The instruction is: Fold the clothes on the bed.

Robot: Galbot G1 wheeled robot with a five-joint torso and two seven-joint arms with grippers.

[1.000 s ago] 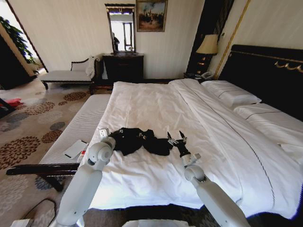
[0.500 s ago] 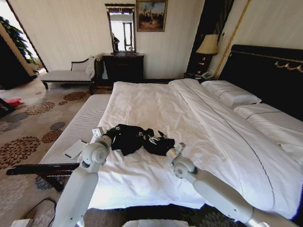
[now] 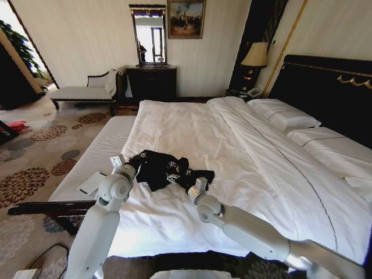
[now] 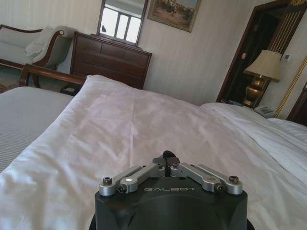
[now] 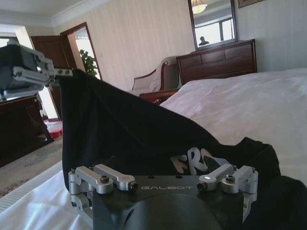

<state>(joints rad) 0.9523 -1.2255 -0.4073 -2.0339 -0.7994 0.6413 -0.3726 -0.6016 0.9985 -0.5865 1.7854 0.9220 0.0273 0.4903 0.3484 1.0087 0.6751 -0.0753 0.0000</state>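
Both arms reach forward, the left gripper (image 3: 135, 167) closed, the right gripper (image 3: 181, 174) low beside it.

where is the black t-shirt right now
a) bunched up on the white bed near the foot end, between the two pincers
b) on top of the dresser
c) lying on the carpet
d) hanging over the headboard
a: the black t-shirt lies bunched on the white bed near its foot end, with the left pincer at one edge of it and the right pincer at the other.
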